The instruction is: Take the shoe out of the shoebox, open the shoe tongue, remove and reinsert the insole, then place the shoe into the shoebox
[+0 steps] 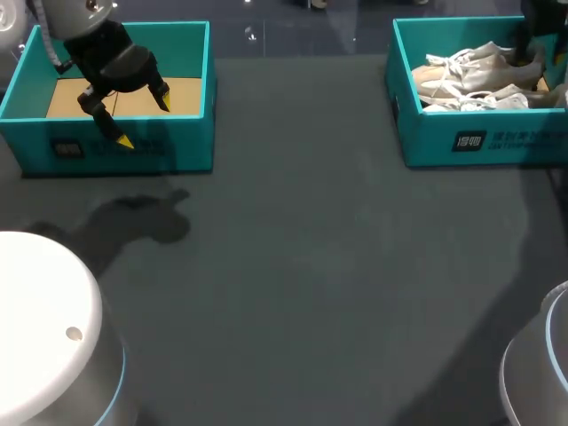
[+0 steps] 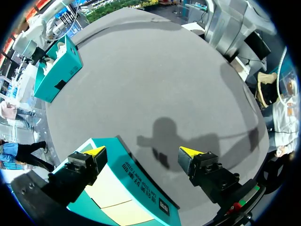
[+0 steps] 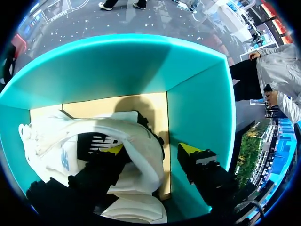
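Note:
White shoes lie in the teal shoebox at the back right. My right arm comes down over that box's far right end. In the right wrist view my right gripper stands open inside the shoebox. One finger is inside the opening of a white shoe, and the other finger stands outside it, a gap away from the shoe's side. A second white shoe lies under the gripper. My left gripper hangs open and empty over the front wall of the other teal box.
The left teal box shows only a bare cardboard floor. Dark grey table stretches between the two boxes. From the left wrist, the shoebox shows far across the table.

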{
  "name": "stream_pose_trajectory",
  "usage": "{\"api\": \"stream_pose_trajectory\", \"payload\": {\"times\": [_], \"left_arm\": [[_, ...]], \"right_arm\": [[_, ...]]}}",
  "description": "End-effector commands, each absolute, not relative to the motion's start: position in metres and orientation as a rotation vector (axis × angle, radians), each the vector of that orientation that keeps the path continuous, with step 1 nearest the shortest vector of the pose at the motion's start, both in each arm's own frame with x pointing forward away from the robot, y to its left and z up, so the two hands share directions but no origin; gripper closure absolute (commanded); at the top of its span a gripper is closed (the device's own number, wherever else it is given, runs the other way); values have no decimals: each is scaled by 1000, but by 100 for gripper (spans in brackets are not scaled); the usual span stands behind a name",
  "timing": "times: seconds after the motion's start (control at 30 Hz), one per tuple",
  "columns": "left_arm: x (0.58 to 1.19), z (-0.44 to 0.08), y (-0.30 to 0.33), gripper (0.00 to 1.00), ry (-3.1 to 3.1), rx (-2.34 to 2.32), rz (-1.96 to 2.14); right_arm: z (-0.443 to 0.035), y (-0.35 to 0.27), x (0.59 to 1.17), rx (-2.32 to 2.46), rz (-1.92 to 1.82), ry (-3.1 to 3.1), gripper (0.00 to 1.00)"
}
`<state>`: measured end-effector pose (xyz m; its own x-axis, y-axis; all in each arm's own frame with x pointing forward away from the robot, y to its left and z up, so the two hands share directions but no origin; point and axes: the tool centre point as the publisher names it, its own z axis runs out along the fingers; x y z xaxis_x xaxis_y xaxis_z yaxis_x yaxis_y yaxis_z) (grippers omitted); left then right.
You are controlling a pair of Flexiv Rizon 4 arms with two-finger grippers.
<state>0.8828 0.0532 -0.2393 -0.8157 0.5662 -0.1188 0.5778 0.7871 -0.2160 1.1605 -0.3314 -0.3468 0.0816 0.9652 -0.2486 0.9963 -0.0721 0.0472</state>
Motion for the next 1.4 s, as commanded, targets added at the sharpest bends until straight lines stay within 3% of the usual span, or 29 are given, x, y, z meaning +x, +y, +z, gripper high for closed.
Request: {"api": "stream_pose_trajectory", "payload": {"times": [0.03, 0.37, 0.5, 0.9, 1.4], "left_arm": [[882, -239, 54, 0, 2925, 938, -375], [882, -239, 54, 0, 2925, 938, -375], [882, -239, 54, 0, 2925, 938, -375], [899, -210, 72, 0, 3032, -234, -292], [922, -208, 127, 0, 2823, -1197, -58]], "right_arm": [[-334, -328, 1156, 2156, -210, 1987, 18], [-293, -309, 1142, 2171, -129, 2001, 10], [-272, -297, 1133, 2174, -76, 2020, 2], [-238, -267, 1098, 2161, -23, 2104, 0], [-210, -245, 1068, 2139, 33, 2166, 0]]}}
